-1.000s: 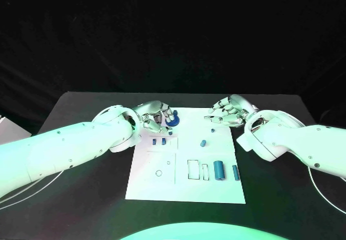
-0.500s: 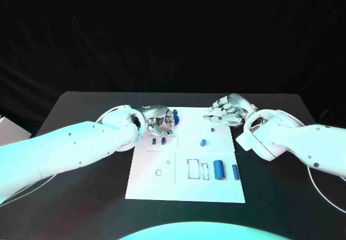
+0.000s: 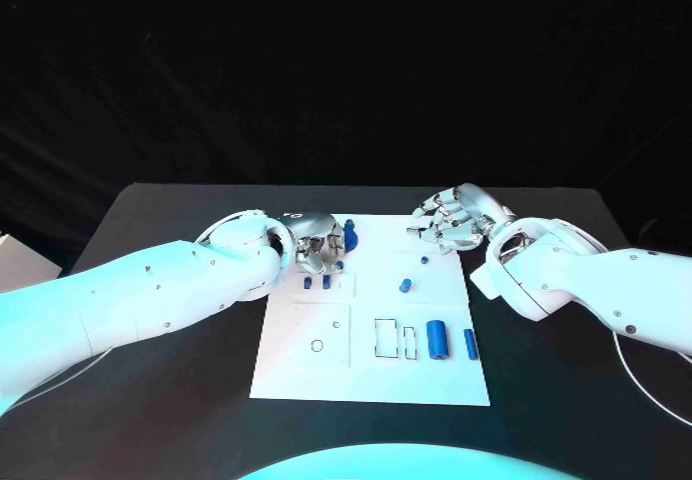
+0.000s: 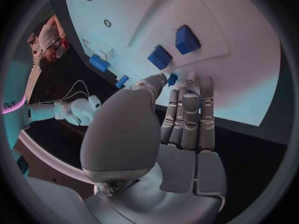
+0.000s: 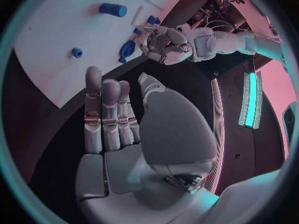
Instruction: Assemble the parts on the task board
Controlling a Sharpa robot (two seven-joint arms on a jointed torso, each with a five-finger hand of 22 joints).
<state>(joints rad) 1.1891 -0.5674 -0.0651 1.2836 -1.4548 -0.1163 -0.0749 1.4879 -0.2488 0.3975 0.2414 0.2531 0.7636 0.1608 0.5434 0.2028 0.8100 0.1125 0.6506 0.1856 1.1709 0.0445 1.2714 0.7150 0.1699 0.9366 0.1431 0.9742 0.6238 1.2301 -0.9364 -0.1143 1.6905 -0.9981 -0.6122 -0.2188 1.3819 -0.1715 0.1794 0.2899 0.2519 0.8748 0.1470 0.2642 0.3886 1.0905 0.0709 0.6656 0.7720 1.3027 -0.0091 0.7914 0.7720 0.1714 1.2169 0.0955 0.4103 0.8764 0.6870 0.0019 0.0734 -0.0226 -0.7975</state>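
Blue ring (image 3: 348,238) — lying flat on the board

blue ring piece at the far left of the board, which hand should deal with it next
Left. The left hand is already at the blue ring piece, fingers reaching it. The right hand is open, off near the task board's far right corner.

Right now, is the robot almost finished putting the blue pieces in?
Not nearly. Two small blue blocks look seated in the task board. The left hand holds no blue part yet; the right hand holds nothing. Two blue cylinders lie loose beside an unfilled rectangular slot.
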